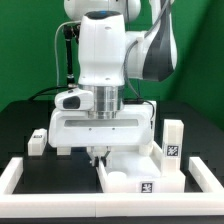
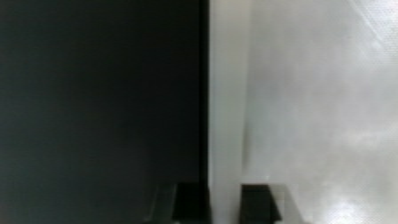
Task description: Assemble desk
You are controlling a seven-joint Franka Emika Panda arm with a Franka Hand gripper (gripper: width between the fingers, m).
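Observation:
The white desk tabletop [image 1: 132,172] lies on the black table in front of the arm, with a tag on its near face. My gripper [image 1: 98,153] is down at its edge on the exterior view's left. In the wrist view the tabletop [image 2: 311,100] fills one side and the dark table the other. My gripper [image 2: 226,203] straddles the tabletop's edge with a narrow gap, one finger [image 2: 191,203] outside and one inside, shut on that edge. One white leg [image 1: 172,141] stands upright with a tag at the exterior view's right. Another leg [image 1: 38,138] sits at the left.
The low white border rail [image 1: 20,176] runs along the front and up the exterior view's right side [image 1: 207,170], close to the tabletop. A green backdrop stands behind the arm.

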